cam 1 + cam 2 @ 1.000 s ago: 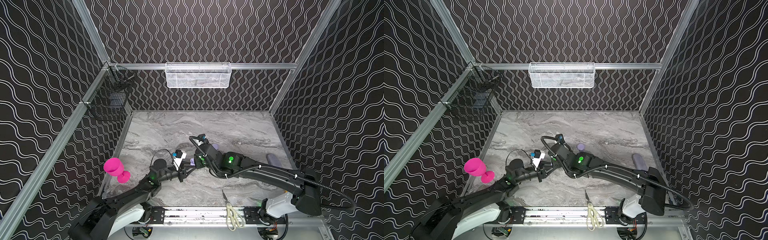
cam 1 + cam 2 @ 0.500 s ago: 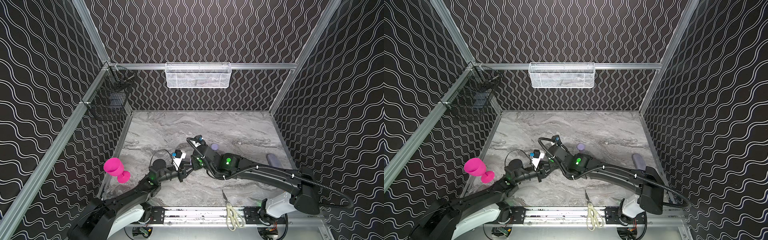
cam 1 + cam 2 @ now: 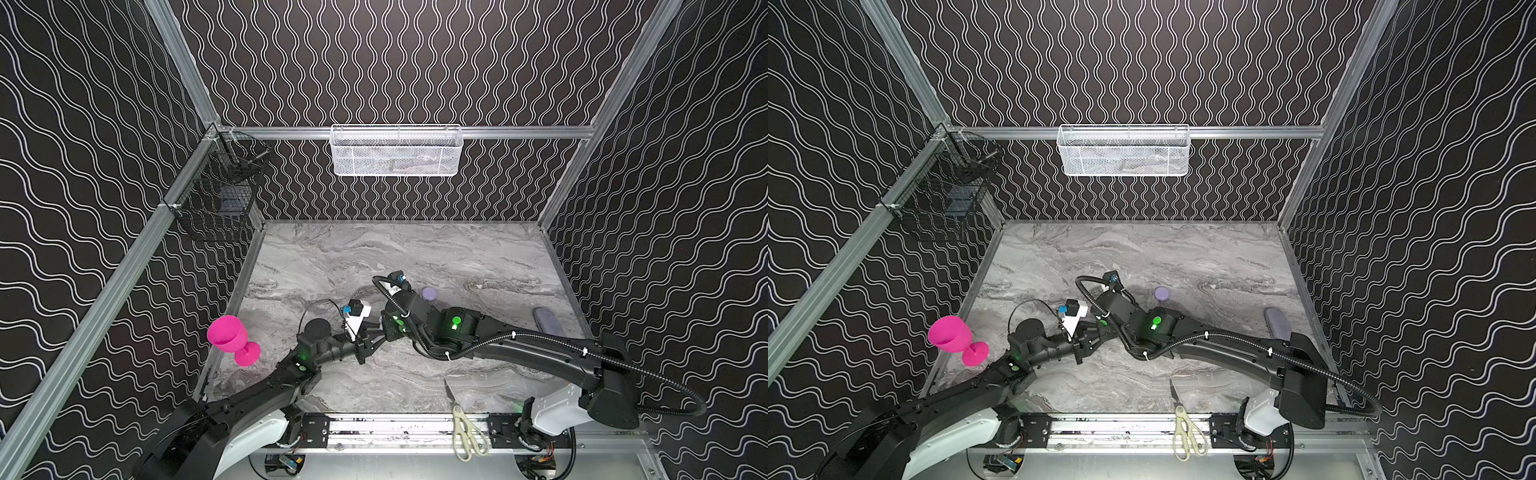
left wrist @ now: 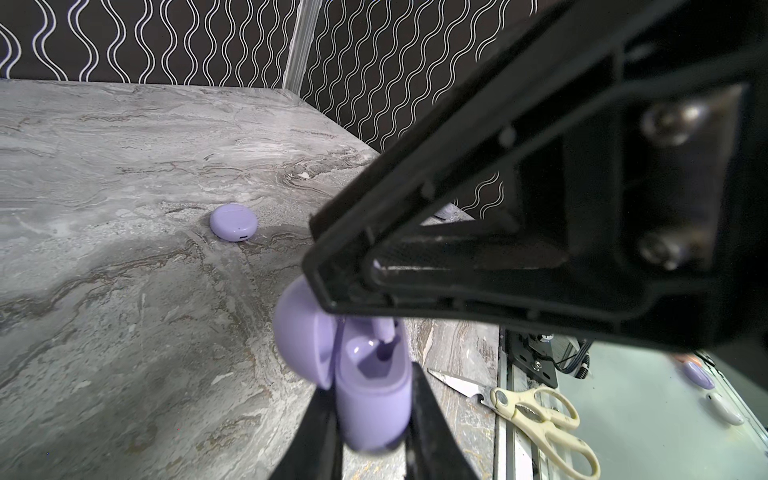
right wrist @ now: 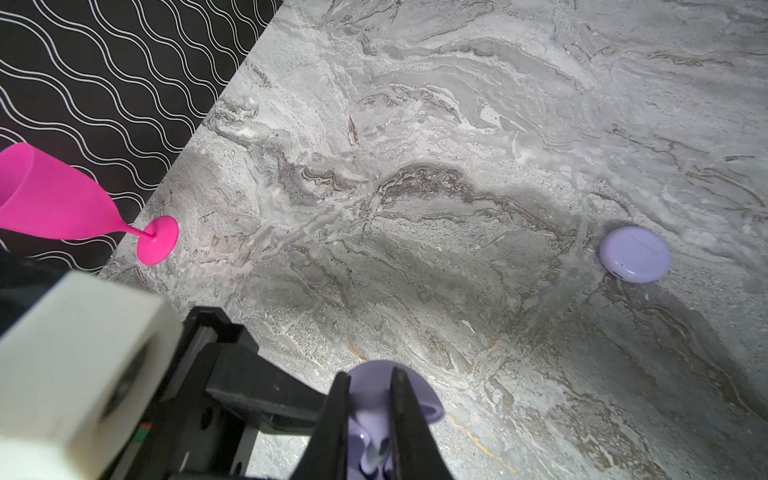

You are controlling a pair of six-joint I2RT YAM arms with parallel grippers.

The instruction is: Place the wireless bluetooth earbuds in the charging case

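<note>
Left wrist view: left tool (image 4: 372, 386) clamps open case (image 4: 370, 411), lid (image 4: 299, 336) hinged back.
Right tool (image 5: 370, 378): narrow, pinching earbud (image 4: 384, 328) just over case's socket.
Risk: tilted earbud may jam or slip free; pushing could twist case loose.
Pose: both arms low, reaching inward, tools meeting above counter (image 3: 415, 257); in a top view, spare case (image 3: 429, 293) at 2 o'clock.

Both top views look steeply down from high at the front, each taking in the whole marble table (image 3: 415, 257) and the white basket (image 3: 397, 151) on the back wall. The left wrist camera rides low, looking across the table at the closed lavender case (image 4: 233, 222). The right wrist camera peers down at a slant, catching that same case (image 5: 634, 254).
</note>
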